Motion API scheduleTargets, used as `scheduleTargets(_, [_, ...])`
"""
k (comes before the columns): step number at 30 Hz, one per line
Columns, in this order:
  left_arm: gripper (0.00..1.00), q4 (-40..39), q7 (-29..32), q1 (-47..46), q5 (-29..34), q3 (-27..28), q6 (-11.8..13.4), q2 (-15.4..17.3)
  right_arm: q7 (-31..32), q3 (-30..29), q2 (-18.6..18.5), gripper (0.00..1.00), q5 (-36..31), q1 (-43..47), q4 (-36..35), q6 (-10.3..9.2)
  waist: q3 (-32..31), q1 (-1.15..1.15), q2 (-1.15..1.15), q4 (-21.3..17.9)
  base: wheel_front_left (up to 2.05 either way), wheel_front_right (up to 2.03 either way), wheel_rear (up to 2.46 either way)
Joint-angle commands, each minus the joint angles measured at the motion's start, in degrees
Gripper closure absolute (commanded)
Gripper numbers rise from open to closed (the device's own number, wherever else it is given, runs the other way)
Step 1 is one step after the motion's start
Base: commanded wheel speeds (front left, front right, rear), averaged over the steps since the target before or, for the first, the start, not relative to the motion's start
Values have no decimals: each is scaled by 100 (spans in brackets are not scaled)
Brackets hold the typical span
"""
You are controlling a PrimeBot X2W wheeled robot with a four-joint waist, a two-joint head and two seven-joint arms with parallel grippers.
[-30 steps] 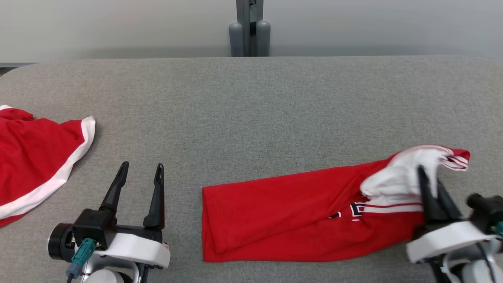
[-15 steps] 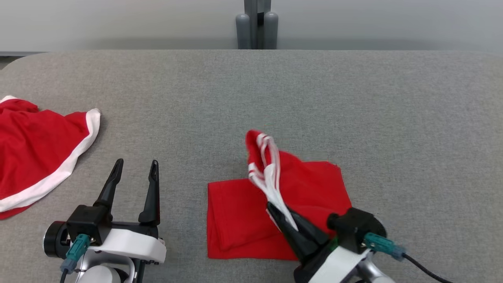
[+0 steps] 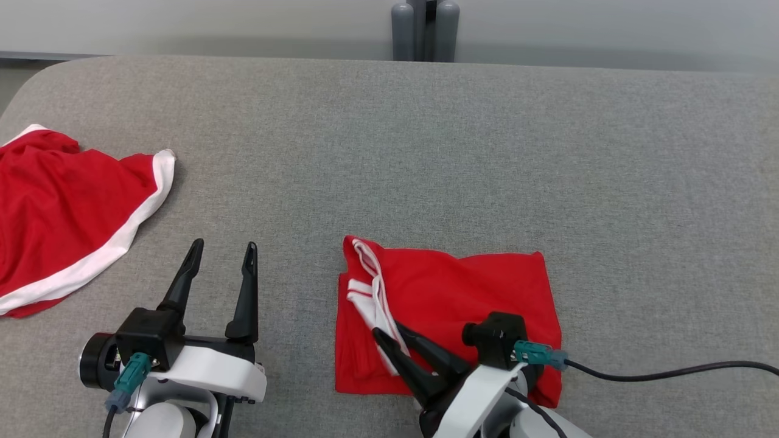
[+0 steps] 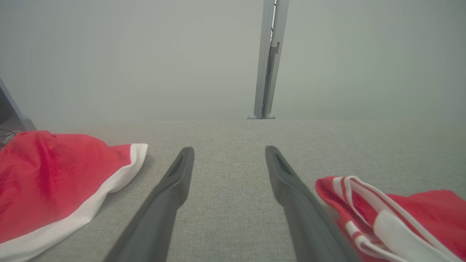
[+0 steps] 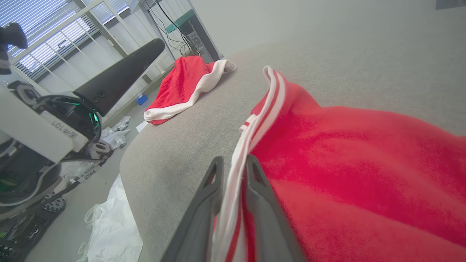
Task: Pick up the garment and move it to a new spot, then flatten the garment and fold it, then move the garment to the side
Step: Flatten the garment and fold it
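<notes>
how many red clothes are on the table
2. A folded garment lies near the table's front edge, right of centre; a second garment with a white border lies at the left edge, partly out of the picture.

Grey fabric tabletop (image 3: 389, 152), pale wall (image 4: 109, 54), grey post (image 3: 424, 30), slatted window blinds (image 5: 47, 36).

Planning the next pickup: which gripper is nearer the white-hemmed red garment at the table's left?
Left. The left gripper sits right of that white-hemmed garment, not touching; the right gripper is farther right, on the folded garment, its trim between the fingers.
</notes>
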Motion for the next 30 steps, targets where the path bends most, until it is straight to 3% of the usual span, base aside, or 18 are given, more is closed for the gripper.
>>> scheduleTargets(1, [0,22,-9,-79,-37,-3,-19,-5,-97,58,-22,0,98,-101,74,3,16,0,0,20,0,0,0])
scheduleTargets(7, [0,56,-27,-121,-49,-13,-15,18,-476,431,-21,0,650,-390,40,3,48,0,0,14,0,0,0])
scheduleTargets(11, [0,63,-28,-81,-49,16,44,35,-670,192,-32,0,598,-414,-339,3,27,0,0,-69,0,0,0])
scheduleTargets(16, [0,22,10,1,-85,51,96,89,-722,-661,-134,0,263,-61,-973,2,-57,0,0,-206,0,0,0])
scheduleTargets(20, [0,-39,-1,65,-73,95,173,136,-677,-1678,-278,0,-234,312,-1640,2,-140,0,0,-311,0,0,0])
scheduleTargets(26, [0,-146,7,163,-62,150,268,200,-333,-3223,-309,0,-1110,850,-2464,2,-295,0,0,-410,0,0,0])
scheduleTargets(30, [0,-255,24,273,-35,146,329,224,-65,-3895,-363,0,-1698,1192,-2728,2,-395,0,0,-411,0,0,0])
